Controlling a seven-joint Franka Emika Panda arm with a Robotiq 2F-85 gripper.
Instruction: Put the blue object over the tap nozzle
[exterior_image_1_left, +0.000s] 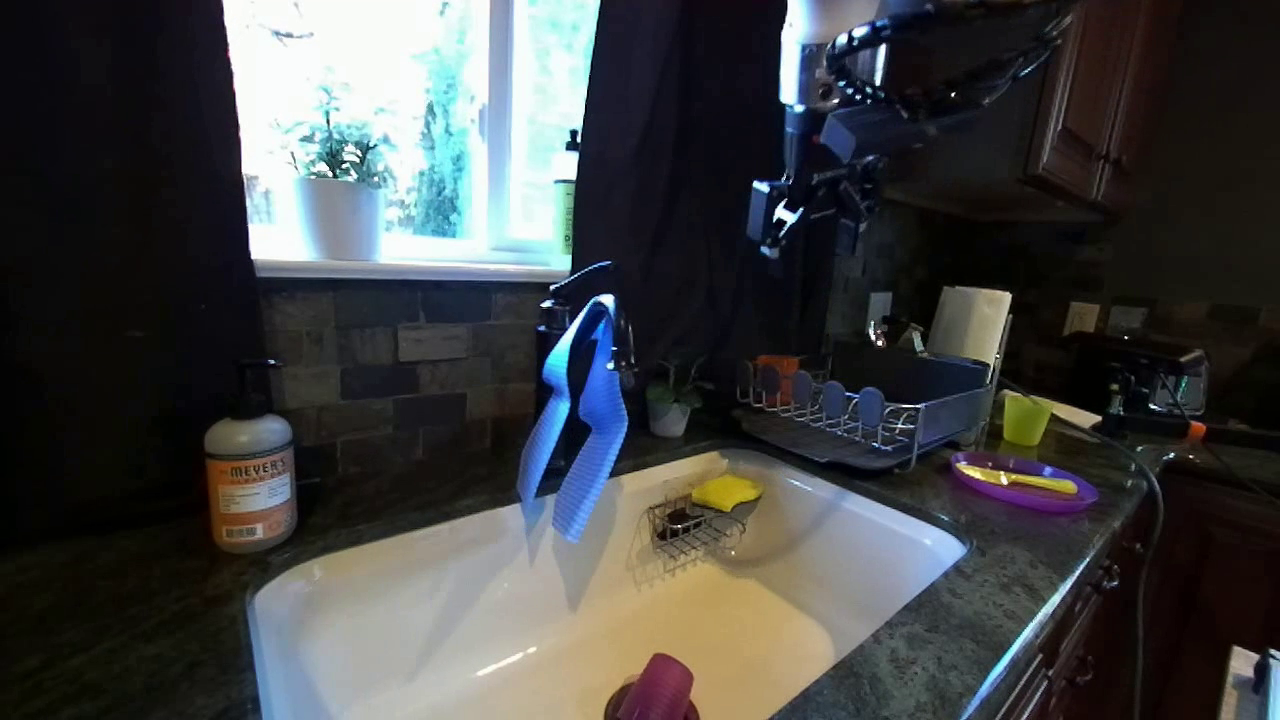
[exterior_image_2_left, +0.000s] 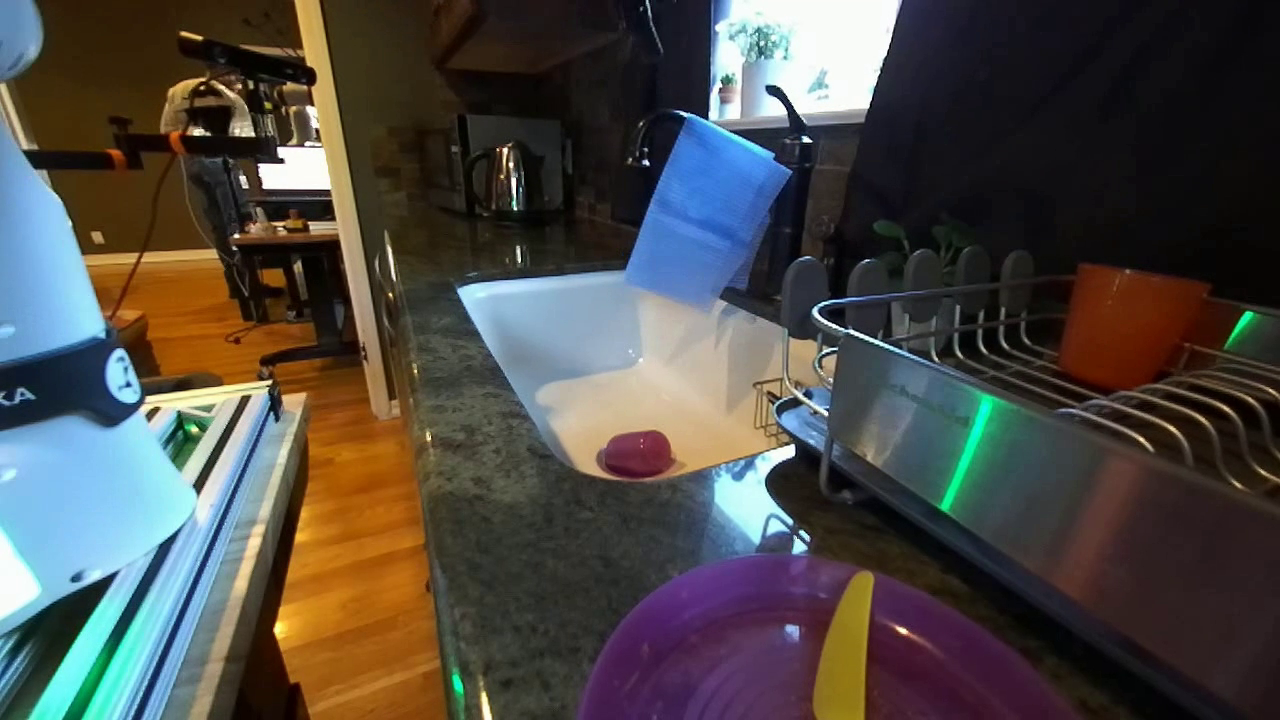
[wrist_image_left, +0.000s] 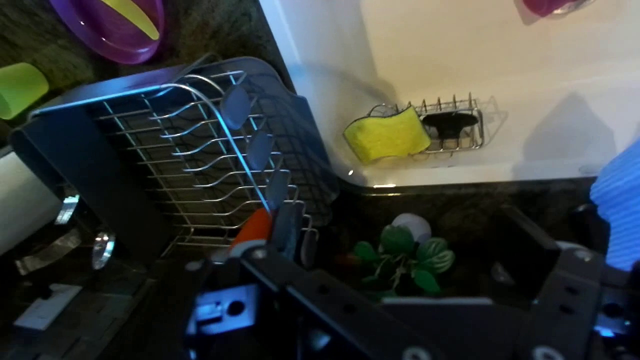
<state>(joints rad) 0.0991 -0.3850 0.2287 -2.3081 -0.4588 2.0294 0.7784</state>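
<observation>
Limp, light-blue checked cloth (exterior_image_2_left: 705, 215) hangs over the curved spout (exterior_image_2_left: 638, 150) of the near-black metal faucet (exterior_image_2_left: 798, 190) in both exterior views, its two tails (exterior_image_1_left: 592, 460) dropping towards the white sink (exterior_image_1_left: 820, 540). Judged: roughly even tails balance, so the spout should carry it unaided; task appears complete. Jaws stand spread, holding nothing. The white-and-black robot arm (exterior_image_1_left: 805, 80) points downward, raised above the faucet on the side of the steel-wire dish rack (exterior_image_2_left: 920, 420), apart from the cloth

Blue cloth (exterior_image_2_left: 705, 215) draped over dark arched faucet (exterior_image_2_left: 796, 190), ends hanging.
</observation>
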